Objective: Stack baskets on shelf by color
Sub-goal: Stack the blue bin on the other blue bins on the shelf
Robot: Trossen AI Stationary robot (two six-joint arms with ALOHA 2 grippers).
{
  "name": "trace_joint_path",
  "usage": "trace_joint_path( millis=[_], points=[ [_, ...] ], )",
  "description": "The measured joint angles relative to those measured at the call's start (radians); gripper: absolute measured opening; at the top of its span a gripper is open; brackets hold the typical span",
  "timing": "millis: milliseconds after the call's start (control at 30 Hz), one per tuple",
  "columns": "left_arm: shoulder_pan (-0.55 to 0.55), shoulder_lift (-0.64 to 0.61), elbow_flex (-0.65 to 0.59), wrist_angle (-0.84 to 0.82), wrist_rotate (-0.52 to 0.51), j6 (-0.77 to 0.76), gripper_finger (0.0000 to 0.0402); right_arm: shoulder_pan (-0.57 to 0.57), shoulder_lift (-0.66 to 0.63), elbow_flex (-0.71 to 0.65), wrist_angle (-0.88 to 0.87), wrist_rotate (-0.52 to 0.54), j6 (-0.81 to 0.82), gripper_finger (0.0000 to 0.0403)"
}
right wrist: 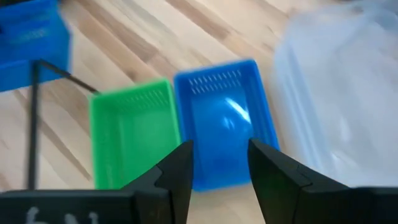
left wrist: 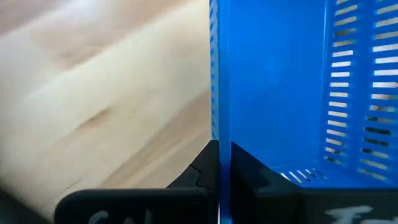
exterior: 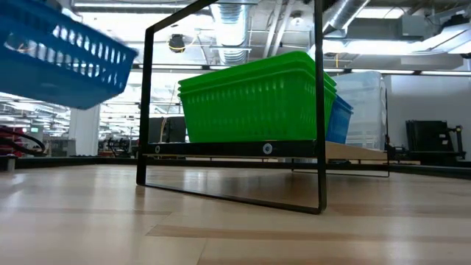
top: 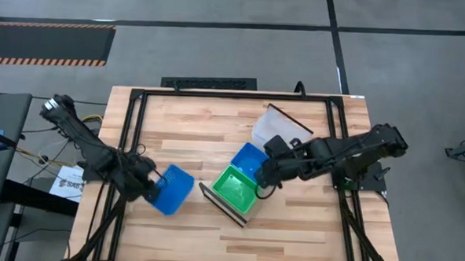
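Blue plastic fills the right side of the left wrist view: the left end effector (left wrist: pixel 219 180) is clenched on one wall of a blue basket (top: pixel 172 188), with one dark finger on each side of that wall. In the high view this basket hangs tilted above the left part of the desk (top: pixel 185 136), well apart from the shelf (top: pixel 227 207). In the low view it is clearly in the air, higher than the shelf board. Between it and the nearest black end frame of the shelf there is free wooden surface.

The shelf lies diagonally near the middle of the desk. On it stands a green stack of baskets (exterior: pixel 254 97) at the near end, touching a second blue basket (right wrist: pixel 222 127) beside it. Further along are the clear baskets (top: pixel 278 128), see-through and hard to count. The blue and green baskets have slotted walls.

The right end effector (right wrist: pixel 219 163) hovers over the shelf, above the blue basket there. Its fingers (right wrist: pixel 179 168) are spread apart and hold nothing. The front part of the desk is free for moving.
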Motion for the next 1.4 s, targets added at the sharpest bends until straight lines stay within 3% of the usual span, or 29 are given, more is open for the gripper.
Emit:
trace_joint_path(
  millis=[200,267,333,433,667,867,1400],
  points=[
    [0.002,-0.142,0.0,-0.238,-0.076,-0.32,0.0,-0.066,0.0,0.0,0.194,0.0,-0.076,0.0169],
    [0.002,-0.171,0.0,-0.288,-0.176,-0.444,0.0,-0.096,0.0,0.0,0.273,0.0,-0.075,0.017],
    [0.002,-0.182,0.0,-0.312,-0.343,-0.565,0.0,-0.128,0.01,0.0,0.368,0.001,-0.076,0.0171],
    [0.053,-0.169,0.001,-0.287,-0.519,-0.59,0.0,-0.179,0.022,-0.002,0.471,-0.001,-0.076,0.017],
    [0.208,-0.027,0.001,-0.186,-0.66,-0.509,0.0,-0.277,0.091,0.002,0.672,-0.051,-0.11,0.0169],
    [0.294,0.051,0.036,-0.056,-0.639,-0.258,0.0,-0.312,0.138,-0.002,0.672,-0.181,-0.145,0.0166],
    [0.489,0.156,0.199,0.026,-0.632,0.102,0.0,-0.316,0.207,0.006,0.777,-0.185,-0.187,0.0152]
  ],
)
